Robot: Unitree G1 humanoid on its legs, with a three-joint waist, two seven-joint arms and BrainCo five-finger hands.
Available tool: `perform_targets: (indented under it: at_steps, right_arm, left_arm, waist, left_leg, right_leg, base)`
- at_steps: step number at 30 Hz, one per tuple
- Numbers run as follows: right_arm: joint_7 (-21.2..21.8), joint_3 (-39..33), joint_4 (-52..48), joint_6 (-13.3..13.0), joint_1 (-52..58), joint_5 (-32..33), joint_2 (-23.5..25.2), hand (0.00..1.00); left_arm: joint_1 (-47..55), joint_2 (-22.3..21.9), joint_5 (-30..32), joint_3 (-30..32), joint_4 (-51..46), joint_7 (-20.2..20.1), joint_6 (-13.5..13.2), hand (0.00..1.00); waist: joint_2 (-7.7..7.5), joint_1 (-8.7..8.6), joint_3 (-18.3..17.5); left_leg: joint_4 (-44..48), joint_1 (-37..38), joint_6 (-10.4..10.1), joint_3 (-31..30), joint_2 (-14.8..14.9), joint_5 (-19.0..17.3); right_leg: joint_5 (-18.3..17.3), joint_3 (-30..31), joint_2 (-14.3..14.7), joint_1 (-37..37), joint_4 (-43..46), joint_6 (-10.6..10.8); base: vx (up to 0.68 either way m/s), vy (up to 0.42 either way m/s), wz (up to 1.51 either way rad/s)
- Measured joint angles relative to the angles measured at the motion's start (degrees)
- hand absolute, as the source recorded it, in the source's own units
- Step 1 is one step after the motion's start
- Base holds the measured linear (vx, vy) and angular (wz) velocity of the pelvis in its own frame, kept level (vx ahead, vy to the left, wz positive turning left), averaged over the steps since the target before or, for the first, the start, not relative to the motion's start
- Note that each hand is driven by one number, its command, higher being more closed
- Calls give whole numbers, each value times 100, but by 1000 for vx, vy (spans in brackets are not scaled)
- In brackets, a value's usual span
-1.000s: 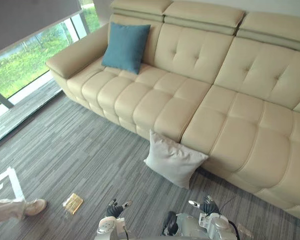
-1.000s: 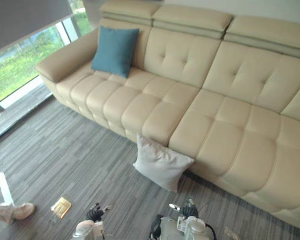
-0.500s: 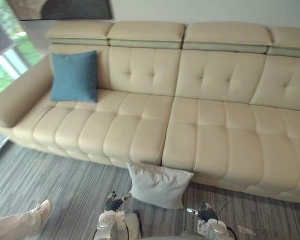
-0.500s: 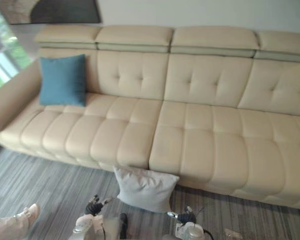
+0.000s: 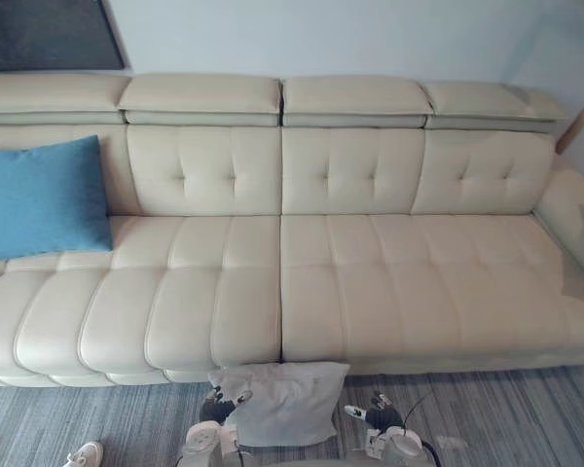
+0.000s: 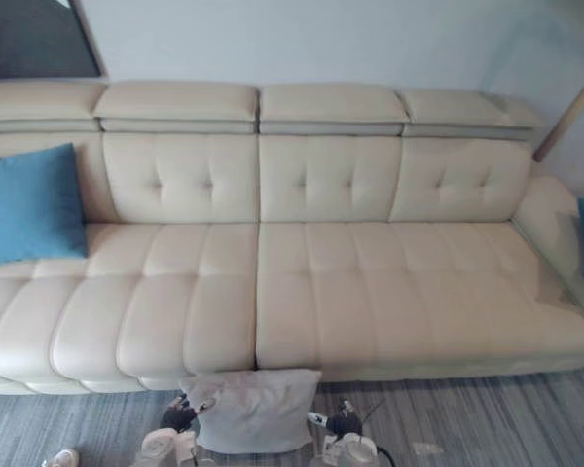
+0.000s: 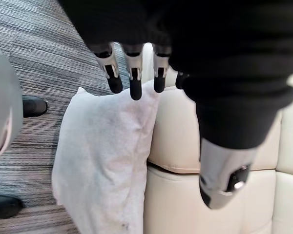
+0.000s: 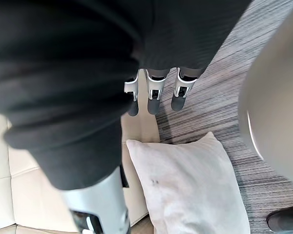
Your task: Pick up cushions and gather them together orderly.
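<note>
the pale grey cushion [image 5: 282, 401] is leaning on the floor [image 5: 526, 418] against the sofa [image 5: 370, 282], long axis crosswise, between the spread, empty left robot hand [image 5: 216, 409] and right robot hand [image 5: 378, 416]; left looking nearer.

The left hand [image 5: 217, 409] is seen low in the head views, on the left side. The right hand [image 5: 378, 416] is seen low on the right side. Both hands are held out in front at about the same height, apart from each other. On the left hand, the fingers [image 7: 132, 78] are held straight in a row, and the thumb [image 7: 223, 175] is set apart from them. On the right hand, the fingers [image 8: 154, 95] are held straight too, and the thumb [image 8: 100, 204] is set to one side.
</note>
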Motion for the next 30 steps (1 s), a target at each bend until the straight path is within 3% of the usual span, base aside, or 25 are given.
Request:
perform_targets:
  at_steps: [2,3,8,14,16,18,22,26,30]
  right_arm:
    - [-5,-4,4,5,-11,3,-98,0]
    - [-5,-12,10,14,-10,8,-107,0]
    - [-55,-126,113,17,59,62,-150,0]
    - [-86,-162,112,17,123,235,-159,0]
    - [-124,-157,106,15,-67,249,-154,0]
    - [-162,-157,100,13,-252,272,-162,0]
    - [-366,-159,-180,0,-894,485,-298,0]
    - [-582,-158,-734,-113,-1324,716,-403,0]
    - [-779,-153,-813,-159,-1667,797,-383,0]
  left_arm:
    - [36,-73,-1,0,-5,12,1,0]
    - [42,-74,-3,-1,-12,19,1,0]
    - [96,-40,-19,-12,-86,81,-6,0]
    - [68,45,-85,-56,-127,227,-5,0]
    - [-203,121,-170,-56,-168,260,-3,0]
    - [-406,148,-244,-57,-221,306,-2,0]
    - [-893,236,-488,-54,-634,500,-7,0]
    - [-1313,296,-749,-64,-1167,736,-76,0]
    - [-1648,311,-916,-67,-1266,910,-115,0]
  waist:
    - [132,-9,-12]
    - [126,-6,-12]
    - [-42,1,-68]
    - [-148,13,-29]
    - [-288,30,285]
    - [-331,43,531]
    - [-310,76,1178]
    - [-275,58,1587]
    - [-286,46,1756]
  left_leg:
    - [-145,48,-113,-85,92,72]
    - [-233,96,-174,-136,146,114]
    - [-389,165,-214,-259,181,196]
    - [-448,26,-128,-312,15,261]
    - [139,-646,-82,-461,-26,233]
    - [708,-1220,-25,-535,-9,171]
    - [2446,-3028,37,-578,153,-380]
    - [3244,-4002,33,-601,241,-683]
    - [3567,-4650,56,-722,277,-697]
  right_leg:
    - [43,-89,122,121,-148,-68]
    - [67,-133,190,186,-214,-109]
    - [108,-262,256,335,-443,-167]
    - [122,-425,95,339,-521,-112]
    - [48,-513,-34,-190,-32,-84]
    - [17,-520,-96,-665,372,-105]
    - [-433,-356,-192,-2374,1889,-212]
    - [-696,-211,-236,-3422,2758,-248]
    - [-723,-207,-254,-4055,3103,-275]
  base:
    - [52,-145,14]
    - [27,-131,15]
    - [-11,-59,12]
    - [-8,29,14]
    - [-70,4,34]
    - [-139,-12,26]
    - [-224,5,-1]
    - [-215,-2,-6]
    - [-152,-13,3]
